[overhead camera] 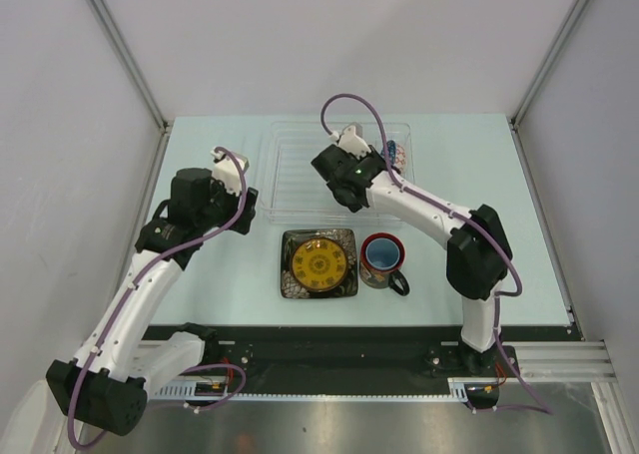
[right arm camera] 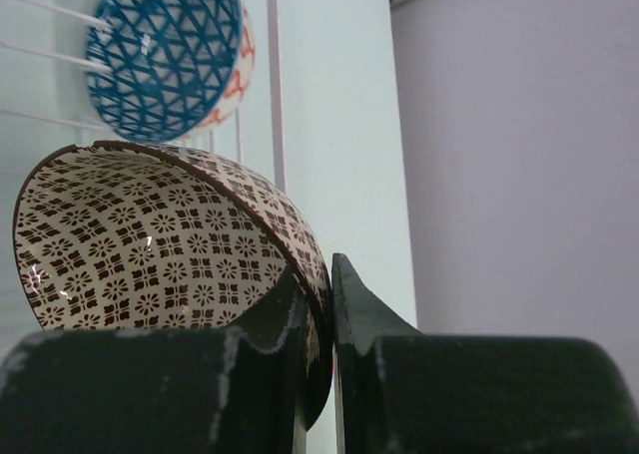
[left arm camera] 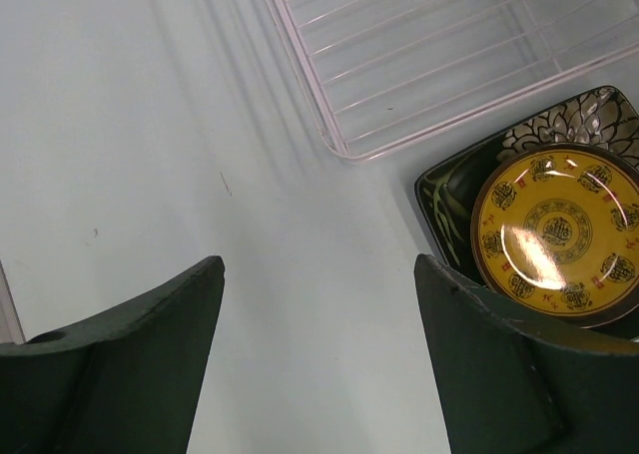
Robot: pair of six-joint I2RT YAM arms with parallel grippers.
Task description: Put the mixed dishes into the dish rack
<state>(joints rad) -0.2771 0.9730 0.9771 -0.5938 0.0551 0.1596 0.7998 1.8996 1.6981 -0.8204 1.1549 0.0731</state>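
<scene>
Brown-patterned bowl (right arm camera: 150, 244) — rim pinched in right gripper (right arm camera: 319, 269) at dish rack's (overhead camera: 290, 190) right end, close beside blue mosaic bowl (right arm camera: 165, 60) — liable to slip from thin grip, knocking neighbour; left gripper (left arm camera: 318, 264) apart, empty.

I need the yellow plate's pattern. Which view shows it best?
Left wrist: the yellow plate is close up, medallions clear, lying on the dark square plate. Top external shows it whole but small; right wrist misses it.
</scene>
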